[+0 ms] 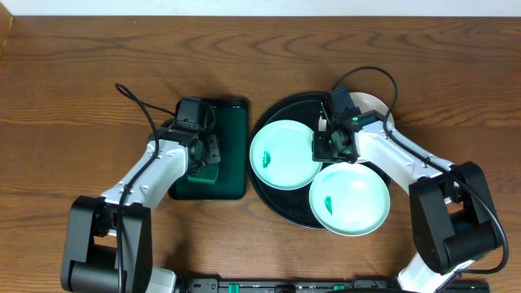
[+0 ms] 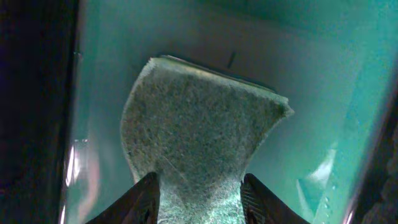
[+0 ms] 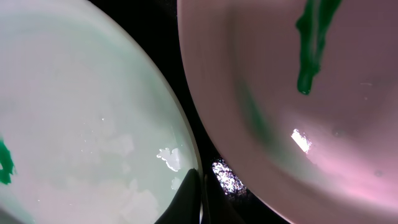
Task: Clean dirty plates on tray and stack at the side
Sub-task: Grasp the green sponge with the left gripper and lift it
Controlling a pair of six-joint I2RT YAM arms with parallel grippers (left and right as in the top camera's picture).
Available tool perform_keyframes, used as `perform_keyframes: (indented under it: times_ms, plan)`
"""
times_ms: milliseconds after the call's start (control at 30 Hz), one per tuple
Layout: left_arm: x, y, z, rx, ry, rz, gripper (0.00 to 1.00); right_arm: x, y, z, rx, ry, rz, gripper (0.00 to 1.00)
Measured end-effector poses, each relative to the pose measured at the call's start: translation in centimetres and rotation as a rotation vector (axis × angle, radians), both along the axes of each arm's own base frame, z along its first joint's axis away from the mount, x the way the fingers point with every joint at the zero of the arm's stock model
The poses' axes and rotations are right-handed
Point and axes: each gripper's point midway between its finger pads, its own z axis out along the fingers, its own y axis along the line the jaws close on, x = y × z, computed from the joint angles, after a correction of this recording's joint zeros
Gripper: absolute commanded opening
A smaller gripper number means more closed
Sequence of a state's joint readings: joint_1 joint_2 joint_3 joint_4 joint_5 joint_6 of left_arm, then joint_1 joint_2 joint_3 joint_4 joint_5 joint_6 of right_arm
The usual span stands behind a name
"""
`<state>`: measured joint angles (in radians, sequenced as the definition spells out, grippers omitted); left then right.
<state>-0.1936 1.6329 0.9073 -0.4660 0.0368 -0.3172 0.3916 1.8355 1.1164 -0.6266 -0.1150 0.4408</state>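
Three white, mint-tinted plates lie on the round black tray [image 1: 273, 199]: one at the left [image 1: 281, 155], one at the front right [image 1: 350, 198] with a green smear, and one at the back right [image 1: 373, 104], mostly hidden by my right arm. My right gripper [image 1: 328, 146] is shut on the right rim of the left plate [image 3: 81, 124], with the fingers pinched together [image 3: 200, 196]. The smeared plate [image 3: 311, 124] lies just beside it. My left gripper [image 1: 203, 155] is part open around a grey-green sponge [image 2: 199, 124] and holds it over the green tray, fingers at its lower end [image 2: 200, 196].
The rectangular dark green tray [image 1: 232, 155] lies left of the round tray and shows wet and glossy in the left wrist view [image 2: 311, 93]. Bare wooden table [image 1: 81, 81] lies all around. Cables loop above both arms.
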Motion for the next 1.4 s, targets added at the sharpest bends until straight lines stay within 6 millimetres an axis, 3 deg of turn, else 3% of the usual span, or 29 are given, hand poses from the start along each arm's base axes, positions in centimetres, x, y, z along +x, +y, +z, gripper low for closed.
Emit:
perform_keyframes:
  times_ms: [700, 733, 800, 933, 1067, 1200, 1400]
  plan:
    - [-0.6, 0.4, -0.5, 0.020, 0.033, 0.004, 0.48, 0.0, 0.0, 0.0, 0.000, 0.000, 0.000, 0.01]
    - [-0.7, 0.4, -0.8, 0.022, 0.041, 0.004, 0.46, 0.0, 0.0, 0.0, 0.000, 0.000, 0.000, 0.01]
    - [-0.7, 0.4, -1.6, 0.027, 0.058, 0.008, 0.30, 0.0, 0.0, 0.0, 0.000, 0.000, 0.000, 0.01]
    - [-0.6, 0.2, -2.1, 0.024, 0.071, -0.004, 0.08, 0.0, 0.0, 0.0, 0.000, 0.000, 0.000, 0.01]
    - [-0.8, 0.2, -1.7, 0.028, 0.085, -0.004, 0.07, 0.0, 0.0, 0.0, 0.000, -0.001, 0.000, 0.01]
    - [-1.0, 0.3, -0.3, 0.026, 0.064, -0.001, 0.07, 0.0, 0.0, 0.0, 0.000, -0.001, 0.000, 0.01]
    - [0.6, 0.0, 6.5, -0.017, -0.156, 0.000, 0.07, 0.0, 0.0, 0.0, 0.000, -0.001, 0.001, 0.01]
